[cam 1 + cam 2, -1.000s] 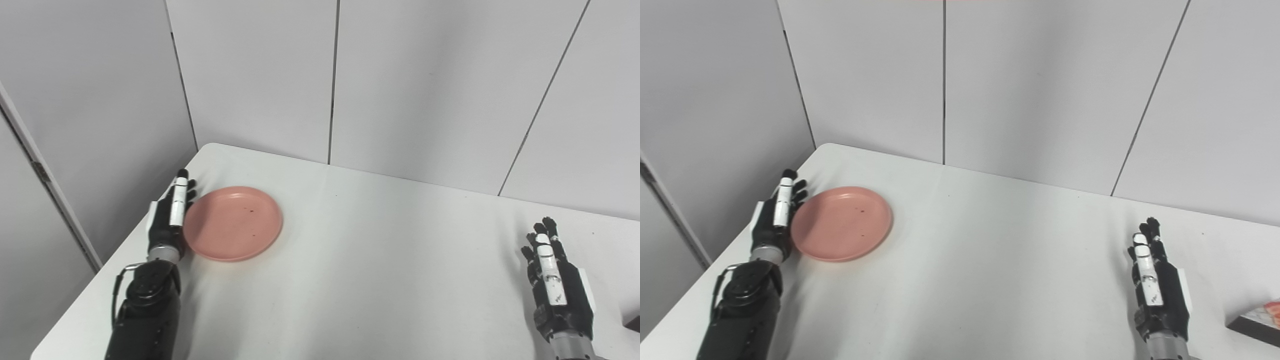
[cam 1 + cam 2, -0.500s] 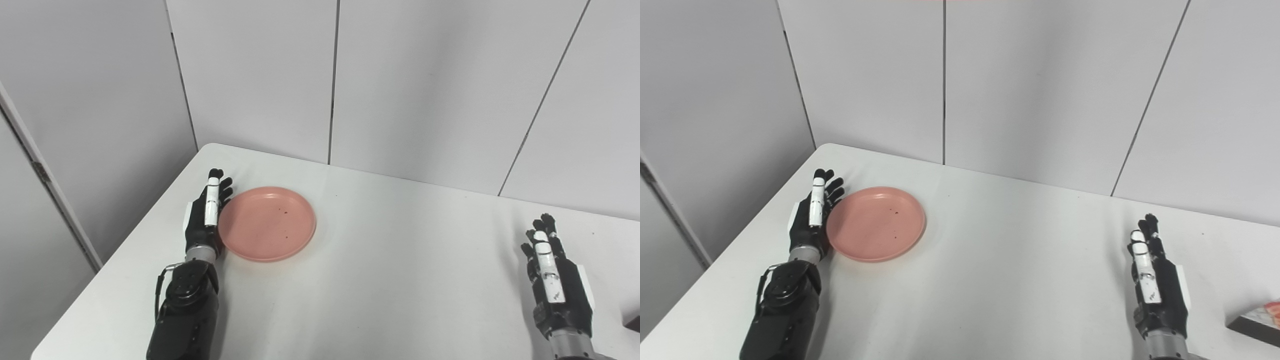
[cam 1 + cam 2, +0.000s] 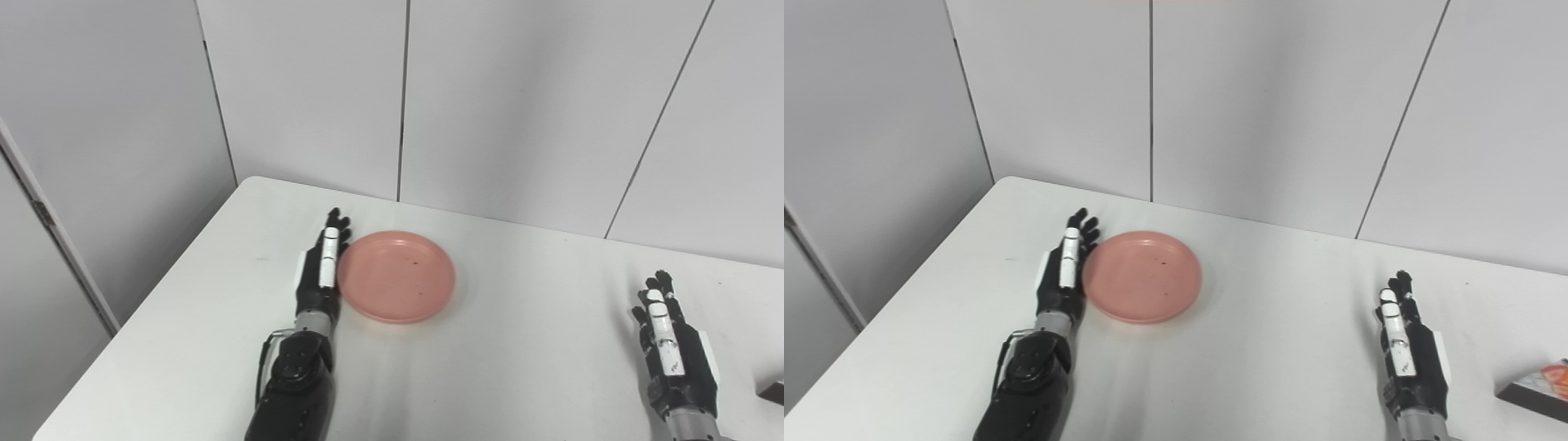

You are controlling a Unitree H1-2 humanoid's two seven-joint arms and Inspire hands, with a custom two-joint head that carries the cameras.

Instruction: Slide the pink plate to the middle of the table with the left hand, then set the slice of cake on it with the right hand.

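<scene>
On the white surface [image 3: 202,306], the left hand [image 3: 320,272] stands on edge with fingers straight and together, gripping nothing, its inner side touching the pink plate [image 3: 397,275] at the plate's 9 o'clock rim. The plate lies flat, a little left of the surface's middle, with a few dark specks on it. Well apart, toward 4 o'clock from the plate, the right hand [image 3: 1407,349] rests on edge, fingers extended, empty. At its 3 o'clock, the slice of cake [image 3: 1536,397] sits cut off by the picture's edge.
</scene>
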